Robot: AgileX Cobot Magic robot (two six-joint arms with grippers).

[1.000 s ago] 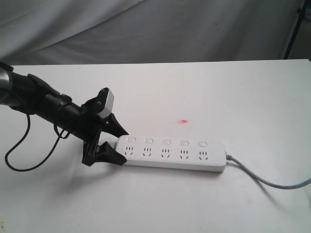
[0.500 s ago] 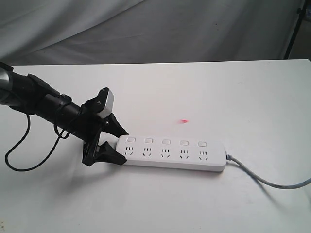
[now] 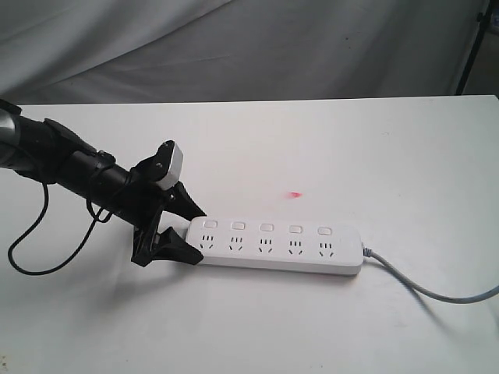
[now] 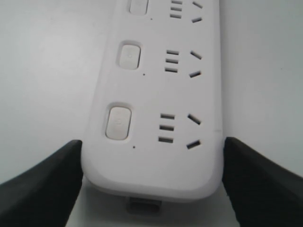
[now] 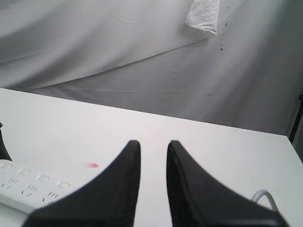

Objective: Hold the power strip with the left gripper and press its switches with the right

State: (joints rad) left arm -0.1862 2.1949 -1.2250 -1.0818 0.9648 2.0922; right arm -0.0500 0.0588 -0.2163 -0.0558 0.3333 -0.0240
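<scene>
The white power strip [image 3: 277, 245] lies flat on the table, its grey cord [image 3: 429, 288] running off to the right. My left gripper [image 3: 201, 237] has its two black fingers clamped on either side of the strip's left end. In the left wrist view the power strip [image 4: 156, 94] fills the space inside my left gripper [image 4: 152, 141], and both fingers touch its long sides beside the nearest switch [image 4: 118, 123]. My right gripper [image 5: 154, 143] is out of the exterior view. It hangs above the table, slightly open with nothing in it, well away from the power strip [image 5: 28, 184].
The strip rests on a white table [image 3: 351, 156] backed by grey cloth [image 3: 234, 47]. A small red light spot [image 3: 295, 194] lies just behind the strip. A loose black cable [image 3: 31, 265] loops under the left arm. A dark stand [image 3: 475, 47] rises at the back right.
</scene>
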